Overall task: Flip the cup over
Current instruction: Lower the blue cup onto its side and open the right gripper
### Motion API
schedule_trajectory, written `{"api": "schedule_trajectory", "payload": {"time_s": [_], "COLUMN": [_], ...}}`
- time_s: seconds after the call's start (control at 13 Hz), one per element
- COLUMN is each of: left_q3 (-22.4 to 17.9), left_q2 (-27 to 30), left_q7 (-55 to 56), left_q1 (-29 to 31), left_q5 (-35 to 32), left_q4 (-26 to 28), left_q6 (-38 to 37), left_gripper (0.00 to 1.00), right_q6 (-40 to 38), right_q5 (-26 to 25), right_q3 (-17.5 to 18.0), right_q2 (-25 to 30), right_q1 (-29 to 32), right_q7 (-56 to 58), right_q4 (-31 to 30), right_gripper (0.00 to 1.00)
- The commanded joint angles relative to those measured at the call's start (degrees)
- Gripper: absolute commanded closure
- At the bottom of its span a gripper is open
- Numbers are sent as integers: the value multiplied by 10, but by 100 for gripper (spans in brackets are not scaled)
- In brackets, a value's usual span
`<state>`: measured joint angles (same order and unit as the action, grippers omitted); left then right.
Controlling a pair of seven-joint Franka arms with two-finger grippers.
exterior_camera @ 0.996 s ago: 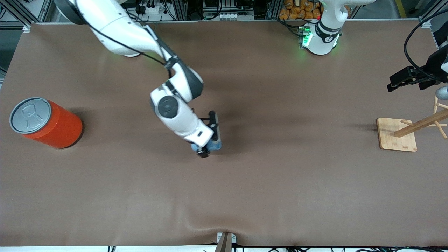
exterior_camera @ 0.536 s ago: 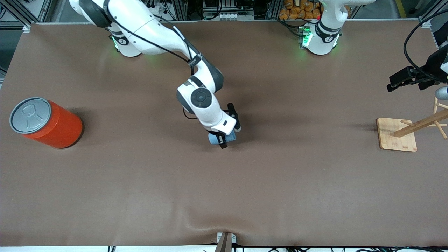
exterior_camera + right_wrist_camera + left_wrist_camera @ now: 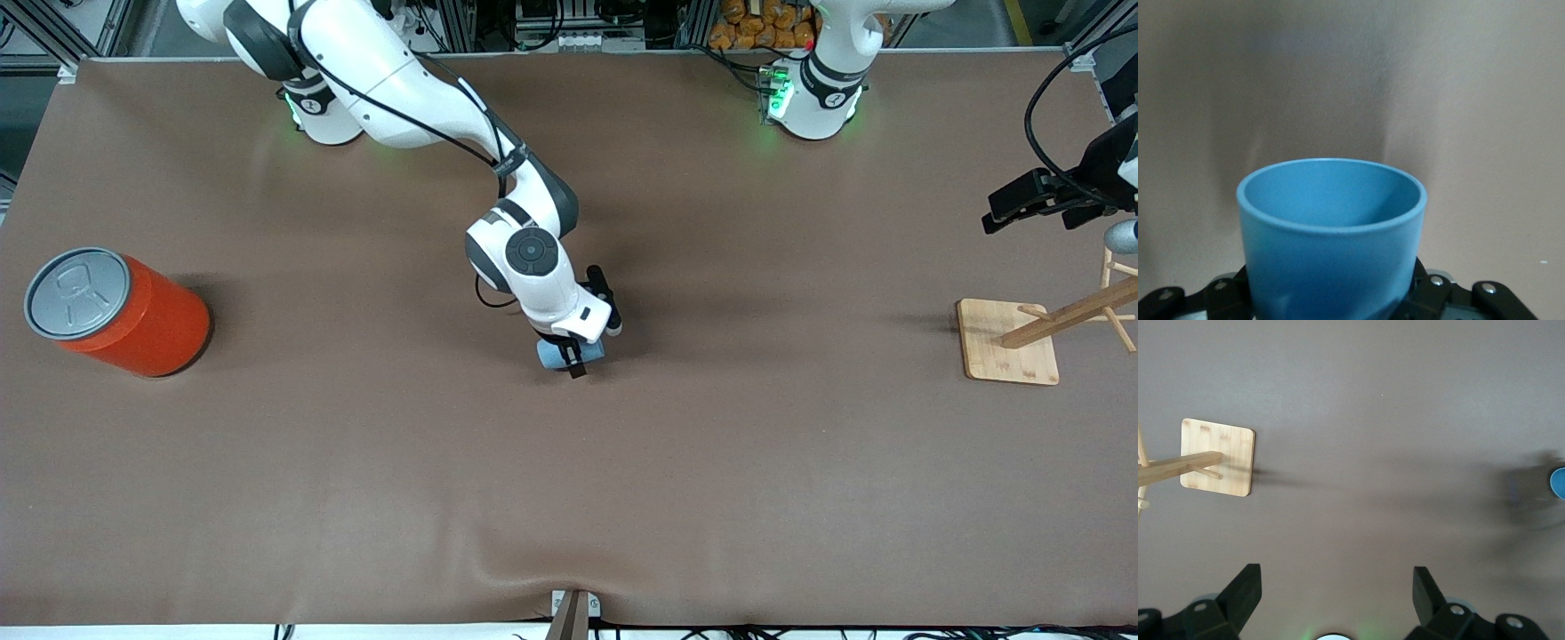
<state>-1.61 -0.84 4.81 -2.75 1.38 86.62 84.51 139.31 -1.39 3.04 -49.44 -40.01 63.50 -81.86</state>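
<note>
My right gripper [image 3: 572, 352] was clamped on the light blue plastic cup [image 3: 569, 354], holding it over the middle of the brown table [image 3: 622, 498]. In my right wrist view the cup [image 3: 1331, 233] filled the lower part of the frame between my fingers, its open mouth turned away from my wrist and showing a darker blue inside. From the front view I could see only part of the cup below my wrist, and I could not tell whether its base touched the tabletop.

My left gripper [image 3: 1337, 587] waited with its fingers [image 3: 1245, 590] spread wide and nothing between them, up over the left arm's end of the table near the wooden rack. That rack's square bamboo base [image 3: 1007, 341] lay flat on the table, with its slanted wooden post [image 3: 1067, 313] and pegs rising from it.

At the right arm's end of the table stood a large orange can [image 3: 120, 311] with a grey pull-tab lid [image 3: 77, 292], well apart from the cup.
</note>
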Motion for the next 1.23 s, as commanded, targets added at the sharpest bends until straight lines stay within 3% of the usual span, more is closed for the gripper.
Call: {"api": "schedule_trajectory", "payload": {"time_s": [0.0, 0.15, 0.23, 0.31, 0.69, 1.15], "left_q3": [3, 3, 3, 3, 3, 3], "left_q2": [-3, -2, -2, -3, -3, -3], "left_q7": [2, 1, 1, 0, 0, 0], "left_q1": [1, 1, 1, 1, 1, 1], "left_q5": [0, 0, 0, 0, 0, 0], "left_q4": [-7, -7, -7, -7, -7, -7], "left_q6": [-7, -7, -7, -7, -7, -7], "left_gripper": [0, 0, 0, 0, 0, 0], "right_q6": [0, 2, 5, 9, -10, -120], "right_q5": [-15, -13, -14, -14, -34, -24], "right_q3": [-5, -5, -5, -5, -1, 11], "right_q2": [-20, -22, -27, -32, -13, 54], "right_q1": [-8, -9, -9, -9, -9, -6], "right_q7": [-64, -67, -67, -65, -56, -66], "right_q4": [19, 15, 15, 14, 18, 21], "right_gripper": [67, 66, 52, 1, 0, 0]}}
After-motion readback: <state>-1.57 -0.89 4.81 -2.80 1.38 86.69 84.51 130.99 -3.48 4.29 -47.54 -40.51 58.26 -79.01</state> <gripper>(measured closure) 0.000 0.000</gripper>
